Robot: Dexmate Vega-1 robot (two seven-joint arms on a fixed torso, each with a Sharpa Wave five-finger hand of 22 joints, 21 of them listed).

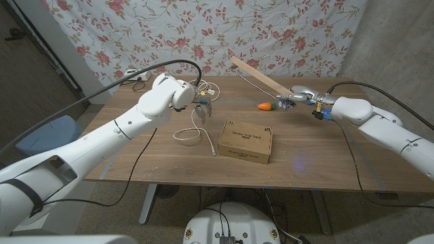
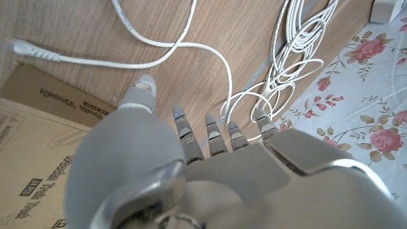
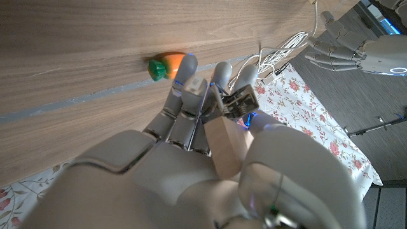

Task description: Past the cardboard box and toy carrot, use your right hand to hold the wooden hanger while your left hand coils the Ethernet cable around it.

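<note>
Fingers (image 3: pixel 191 89) of the right hand (image 1: pixel 303 95) are wrapping around one end of the wooden hanger (image 1: pixel 259 76); the right wrist view is showing the wood block and its metal hook wire gripped between thumb and fingers. The hanger is rising tilted from that hand toward the flowered backdrop (image 1: pixel 203 27), above the table's (image 1: pixel 319 156) far right part.

Left hand (image 1: pixel 201 107) is hovering over the Ethernet cable (image 1: pixel 193 129), fingers (image 2: pixel 216 137) spread and pointing down, gripping nothing.

Count: one hanger, one white cable, one toy carrot (image 1: pixel 266 106), one cardboard box (image 1: pixel 245 141).

Cable is lying on the table, a loose run ending beside the box's left edge in the head view. The carrot is lying just beside the right hand, past the box.

The left wrist view is showing a bundle of coiled loops (image 2: pixel 286 63) near the table's far edge and the cable's plug (image 2: pixel 19 48) next to the box; the head view is showing both too. The right wrist view is showing the carrot's green top (image 3: pixel 156 69).
</note>
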